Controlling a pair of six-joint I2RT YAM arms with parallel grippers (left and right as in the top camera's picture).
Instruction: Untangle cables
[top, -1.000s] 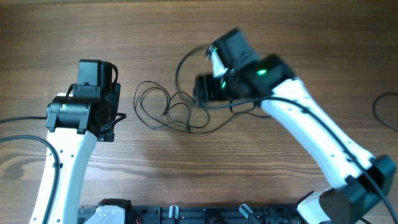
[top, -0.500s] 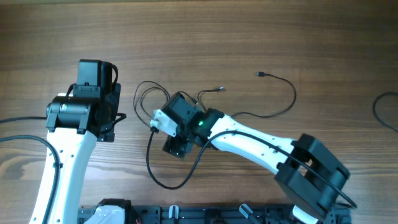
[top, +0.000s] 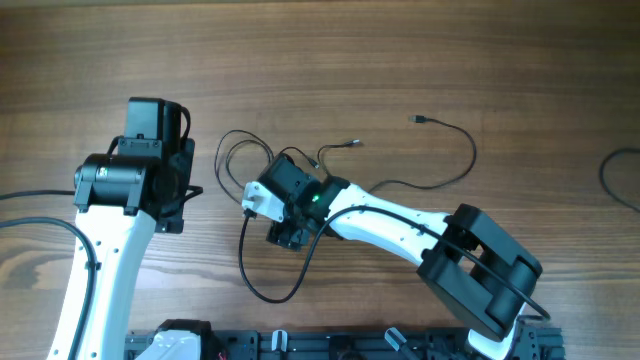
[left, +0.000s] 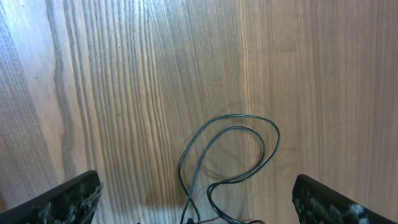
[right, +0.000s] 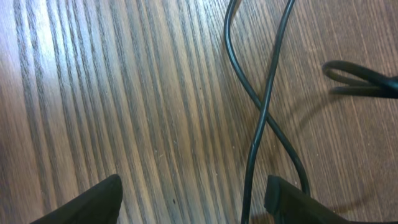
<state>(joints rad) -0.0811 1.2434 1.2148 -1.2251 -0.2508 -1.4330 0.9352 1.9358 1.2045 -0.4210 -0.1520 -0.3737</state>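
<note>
wood-grain table (top: 400, 50), black cables (right: 263, 117) looped across it — left jaws spread empty, right jaws likewise

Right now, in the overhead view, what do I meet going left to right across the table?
left arm → right gripper → first plug → second plug → edge cable

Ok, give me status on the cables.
Left fingers open, empty. Right fingers open, above crossed cables, not gripping. Tangle not cleared. Nothing blocking.
</note>
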